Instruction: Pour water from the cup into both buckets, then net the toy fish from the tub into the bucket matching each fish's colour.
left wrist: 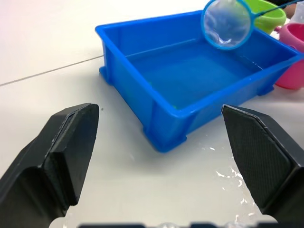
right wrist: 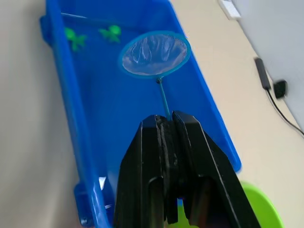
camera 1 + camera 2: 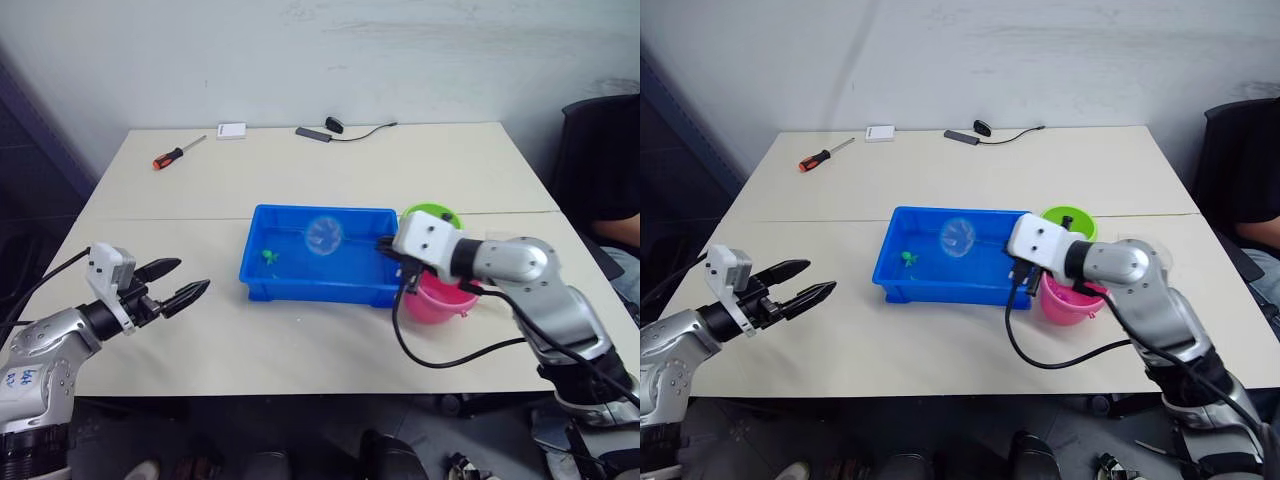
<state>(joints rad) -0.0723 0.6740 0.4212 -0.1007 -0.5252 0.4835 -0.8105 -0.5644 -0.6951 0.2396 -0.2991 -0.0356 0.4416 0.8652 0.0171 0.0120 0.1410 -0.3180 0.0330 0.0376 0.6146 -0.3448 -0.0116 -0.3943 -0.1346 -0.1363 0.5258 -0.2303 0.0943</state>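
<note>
The blue tub [image 3: 262, 280] sits mid-table with two green toy fish [image 2: 111, 32] at its left end. My right gripper [image 2: 167, 124] is shut on the thin handle of the net, whose blue-rimmed hoop [image 3: 324, 236] hangs empty over the tub's middle. Just right of the tub stand the pink bucket [image 3: 440, 301] and, behind it, the lime green bucket [image 3: 432, 214]. My left gripper [image 3: 172, 285] hovers open over bare table left of the tub, holding nothing. The clear cup is right of the buckets, partly hidden behind my right arm.
A red-handled screwdriver [image 3: 172, 155], a small white box [image 3: 231, 131] and a black cable with a plug [image 3: 335, 128] lie along the table's far edge. A person sits in a dark chair [image 3: 600, 170] at the far right.
</note>
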